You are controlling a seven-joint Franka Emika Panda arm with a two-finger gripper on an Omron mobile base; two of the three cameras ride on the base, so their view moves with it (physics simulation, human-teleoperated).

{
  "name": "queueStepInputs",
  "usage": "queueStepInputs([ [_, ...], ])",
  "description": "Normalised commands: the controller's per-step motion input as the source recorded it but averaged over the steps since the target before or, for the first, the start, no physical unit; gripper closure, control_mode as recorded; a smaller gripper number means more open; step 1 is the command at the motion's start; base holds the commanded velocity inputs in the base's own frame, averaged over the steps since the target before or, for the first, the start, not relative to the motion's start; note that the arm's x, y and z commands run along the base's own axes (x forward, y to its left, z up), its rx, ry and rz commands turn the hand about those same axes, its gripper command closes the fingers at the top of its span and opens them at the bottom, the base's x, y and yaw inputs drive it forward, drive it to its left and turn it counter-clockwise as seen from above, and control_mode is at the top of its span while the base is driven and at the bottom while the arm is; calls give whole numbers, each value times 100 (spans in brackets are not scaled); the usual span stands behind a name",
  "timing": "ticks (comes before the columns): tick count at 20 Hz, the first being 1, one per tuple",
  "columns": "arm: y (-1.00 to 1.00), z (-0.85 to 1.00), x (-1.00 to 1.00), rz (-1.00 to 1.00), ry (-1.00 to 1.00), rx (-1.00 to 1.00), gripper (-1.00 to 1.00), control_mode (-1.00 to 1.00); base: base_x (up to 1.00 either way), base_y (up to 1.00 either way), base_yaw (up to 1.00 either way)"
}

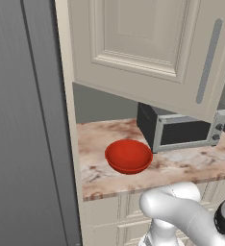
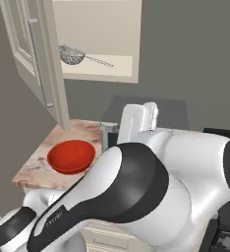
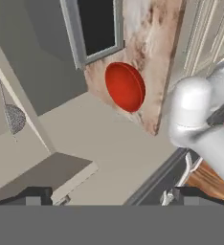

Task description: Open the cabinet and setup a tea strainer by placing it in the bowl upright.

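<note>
with the cabinet [image 2: 95, 39] door swung open, the tea strainer [image 2: 71, 54] lies on its shelf, above the counter [image 1: 181, 166]. the red bowl [image 1: 129, 156] sits on the counter left of the microwave [image 1: 181, 129]. the gripper [image 3: 109, 196] jaws are spread, holding nothing.

The cabinet [image 1: 133, 43] door is cut off at the top edge above the bowl [image 1: 129, 156]; it hides the microwave's [image 1: 181, 129] top.

Glossy red bowl [image 1: 129, 156]; veined marble-look counter [image 1: 181, 166]; silvery mesh strainer [image 2: 71, 54].
</note>
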Motion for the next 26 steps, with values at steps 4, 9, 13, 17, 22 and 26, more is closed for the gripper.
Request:
queueStepInputs([
  [4, 12, -38, 74, 28, 0, 25, -100, -100, 0, 0, 0],
  [9, 24, -15, 74, 35, 2, 27, -100, -100, 0, 0, 0],
  [13, 0, 0, 4, 12, 4, 18, -100, -100, 0, 0, 0],
  [17, 4, 0, 24, 12, 10, 16, -100, -100, 0, 0, 0],
  [22, 39, 3, 26, 24, 0, 6, -100, -100, 0, 0, 0],
  [26, 8, 0, 4, 20, -3, 9, -100, -100, 0, 0, 0],
])
